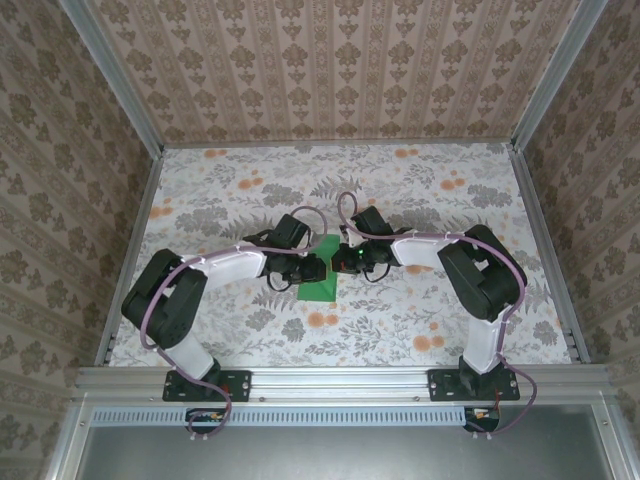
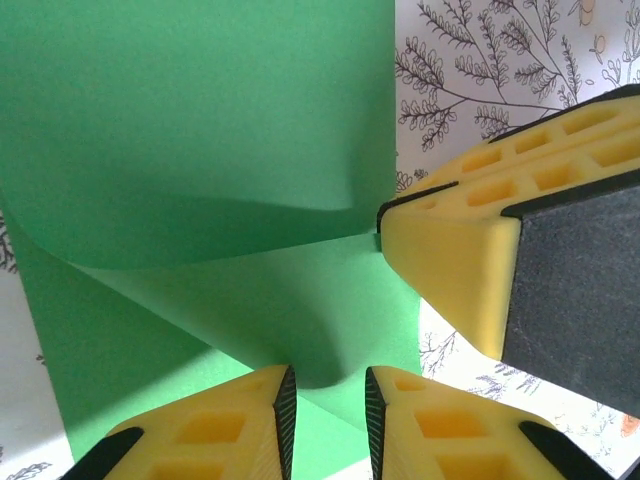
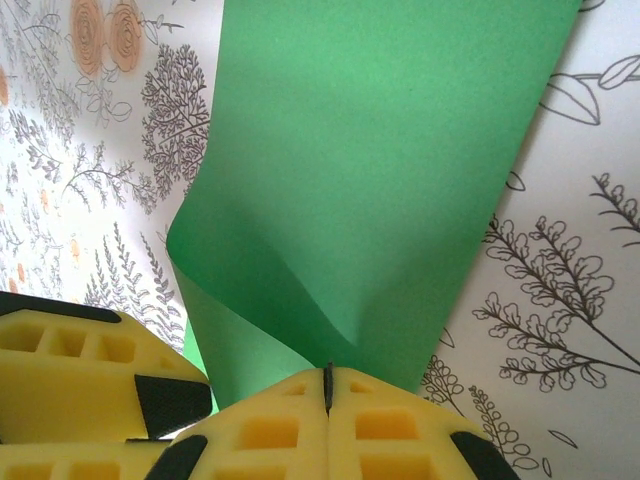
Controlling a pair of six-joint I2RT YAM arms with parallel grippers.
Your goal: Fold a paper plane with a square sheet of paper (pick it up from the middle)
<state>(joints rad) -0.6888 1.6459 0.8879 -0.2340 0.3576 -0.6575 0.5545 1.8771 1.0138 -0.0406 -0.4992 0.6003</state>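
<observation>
- The square sheet of paper [image 3: 370,150] runs into the seam of your right gripper [image 3: 327,385]. Its two yellow fingers are pressed together on the sheet's near edge, and a pucker spreads up the green from that pinch.
- Your left gripper [image 2: 328,412] stands over the sheet with its fingers a narrow gap apart. Green shows through the gap.
- In the left wrist view, one finger of the right gripper stands at the right. Its tip touches the sheet's right edge, where the raised layer meets the flat one.
- In the right wrist view, a finger of the left gripper sits at the lower left, just beside the sheet's left edge.
- The sheet is not flat. An upper part lifts and curves over a lower part that lies on the table, and the bend between them is soft rather than a pressed crease.
- In the top view, the sheet lies at the middle of the table [image 1: 420,190], between the two grippers, which face each other across it.
- The table carries a floral cloth of grey leaves and orange blooms. Patterned walls [image 1: 330,70] close it in on three sides.
</observation>
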